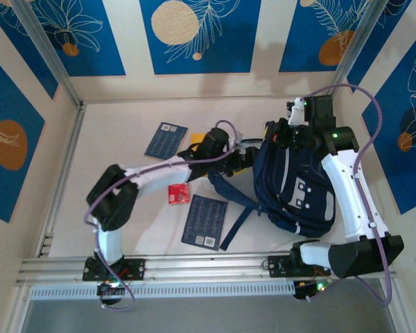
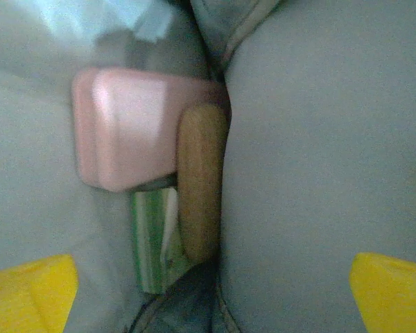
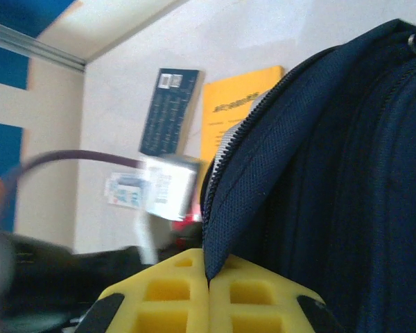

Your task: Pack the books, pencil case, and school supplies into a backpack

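Observation:
The navy backpack (image 1: 295, 184) lies at the right of the table. My right gripper (image 3: 210, 277) is shut on the fabric edge by the zip of the backpack (image 3: 333, 139), near its top (image 1: 277, 132). My left gripper (image 1: 249, 159) reaches into the backpack's mouth and is open, its yellow fingertips (image 2: 31, 291) wide apart with nothing between them. Ahead of it inside lie a pink rounded block (image 2: 128, 135), a brown stick-like piece (image 2: 201, 180) and a green box (image 2: 152, 239); I cannot tell whether the pink block is the pencil case. Two navy books (image 1: 166, 141) (image 1: 204, 220), a yellow-orange book (image 1: 194, 139) and a red packet (image 1: 178, 193) lie on the table.
The backpack's straps (image 1: 236, 215) trail across the table toward the nearer navy book. A small white printed piece (image 3: 125, 189) lies beyond the left arm. Walls close the table at the back and both sides.

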`<state>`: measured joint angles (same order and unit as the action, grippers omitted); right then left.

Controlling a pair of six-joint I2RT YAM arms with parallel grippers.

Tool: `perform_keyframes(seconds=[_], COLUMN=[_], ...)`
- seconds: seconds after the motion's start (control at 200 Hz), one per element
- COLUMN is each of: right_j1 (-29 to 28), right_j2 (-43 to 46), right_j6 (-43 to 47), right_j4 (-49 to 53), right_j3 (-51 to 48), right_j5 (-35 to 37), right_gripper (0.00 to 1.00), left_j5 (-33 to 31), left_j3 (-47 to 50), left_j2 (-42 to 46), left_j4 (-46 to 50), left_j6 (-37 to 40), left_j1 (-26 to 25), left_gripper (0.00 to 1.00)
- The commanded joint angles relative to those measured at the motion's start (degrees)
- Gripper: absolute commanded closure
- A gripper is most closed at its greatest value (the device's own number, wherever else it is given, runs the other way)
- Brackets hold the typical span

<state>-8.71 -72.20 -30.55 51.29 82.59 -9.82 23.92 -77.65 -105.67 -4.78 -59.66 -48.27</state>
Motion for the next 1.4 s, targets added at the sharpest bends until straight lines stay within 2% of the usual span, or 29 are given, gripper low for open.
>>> perform_keyframes(seconds=[0.0,0.095,0.21,0.345,0.49,0.62,0.69,0.76,0.88,1.015,1.05,1.105,1.15,1.18,1.275,1.34,1.395], right_j1=[-4.0,-10.2,-16.1,-18.0,-18.8,-19.8,-20.7,-22.9,-26.5,-26.9,-27.0,-26.9,-25.6,-24.1,-17.3,-11.6,-8.0], right_j2=[1.4,0.2,-1.7,-5.0,-7.3,-9.9,-11.9,-12.1,-11.8,-6.5,-4.3,-1.6,-1.1,-1.3,-3.9,-5.9,-6.0], right_j6=[4.1,6.7,8.4,8.4,9.1,14.3,14.8,14.9,12.4,4.4,1.5,-5.7,-14.4,-20.0,-35.4,-40.4,-41.0], right_j4=[0.8,2.5,4.0,4.2,2.5,-2.0,-2.7,-5.3,-4.3,1.7,3.4,7.9,15.4,20.0,32.4,35.5,34.1], right_j3=[-0.3,-0.9,-2.7,-5.7,-7.4,-9.0,-8.7,-9.3,-8.8,-8.9,-9.9,-11.9,-12.6,-13.2,-17.5,-21.3,-24.3], right_j5=[9.3,18.0,27.8,34.1,49.4,50.2,43.4,36.1,35.7,38.3,39.5,44.2,48.2,49.6,48.9,46.3,45.8], right_gripper=[1.0,1.0,1.0,1.0,1.0,1.0,1.0,0.88,0.56,0.38,0.37,0.4,0.48,0.58,1.0,1.0,1.0], left_j5=[-9.7,-17.9,-22.2,-25.0,-26.1,-26.1,-27.1,-28.0,-29.1,-29.8,-30.0,-30.2,-30.1,-30.1,-30.4,-30.6,-30.7], left_j3=[3.3,5.3,6.9,9.3,13.4,18.3,19.7,20.6,20.4,19.7,19.8,20.0,20.2,20.1,20.1,20.3,20.6], left_j2=[7.9,13.8,19.2,24.7,29.2,33.3,35.3,36.6,37.1,37.0,37.1,37.4,37.6,37.7,38.0,38.3,38.7], left_j4=[11.7,18.8,25.7,31.9,37.7,40.1,41.9,43.3,45.2,46.3,46.5,46.6,46.3,46.4,47.0,47.4,47.6], left_j6=[7.6,8.6,8.7,11.7,12.3,11.4,11.2,11.4,12.0,12.6,12.7,12.9,13.3,13.6,13.8,13.8,13.5], left_j1=[1.7,3.1,4.9,5.7,6.2,6.3,6.3,6.3,6.7,7.1,7.2,7.4,7.6,7.6,7.7,8.0,8.1], left_gripper=[0.0,0.0,0.0,0.0,0.0,0.01,0.01,0.02,0.02,0.03,0.03,0.03,0.02,0.02,0.02,0.02,0.02])
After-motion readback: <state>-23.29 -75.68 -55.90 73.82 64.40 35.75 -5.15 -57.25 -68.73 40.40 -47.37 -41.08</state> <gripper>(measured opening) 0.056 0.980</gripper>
